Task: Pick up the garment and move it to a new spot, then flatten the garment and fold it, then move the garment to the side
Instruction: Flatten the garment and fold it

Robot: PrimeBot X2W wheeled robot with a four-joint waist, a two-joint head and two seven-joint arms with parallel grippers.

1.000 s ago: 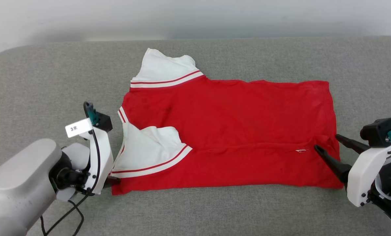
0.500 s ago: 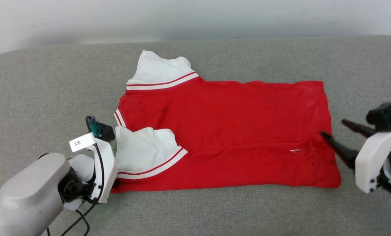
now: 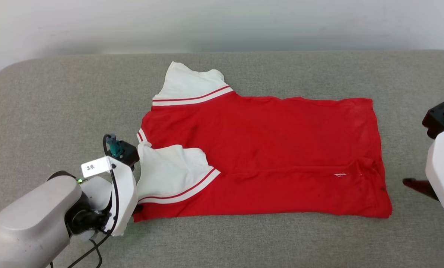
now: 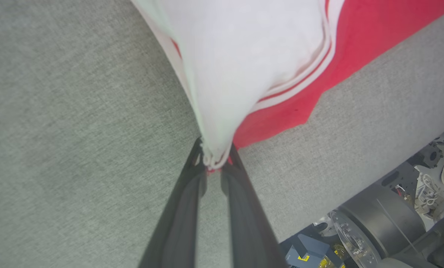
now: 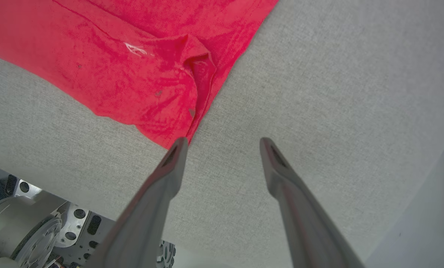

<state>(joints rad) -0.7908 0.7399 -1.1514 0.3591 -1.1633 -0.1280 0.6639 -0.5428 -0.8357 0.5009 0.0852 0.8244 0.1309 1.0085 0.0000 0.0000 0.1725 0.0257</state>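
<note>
The left gripper (image 4: 215,164) has just pinched the 8 o'clock sleeve corner of the red jersey (image 3: 274,149), flat mid-desk (image 3: 58,104); the right gripper (image 5: 224,143), fingers wide, has backed off toward 3 o'clock. Folding likely next.

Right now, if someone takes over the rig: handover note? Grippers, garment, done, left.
Left gripper: shut on the garment, pinching the corner by its near sleeve.
Right gripper: open, just off the hem corner, holding nothing.
Garment: spread on the grey cushion, near sleeve folded onto the red body, far sleeve sticking out.
Done: laid flat, fold apparently begun.
Left: finish folding, then move it aside.
</note>
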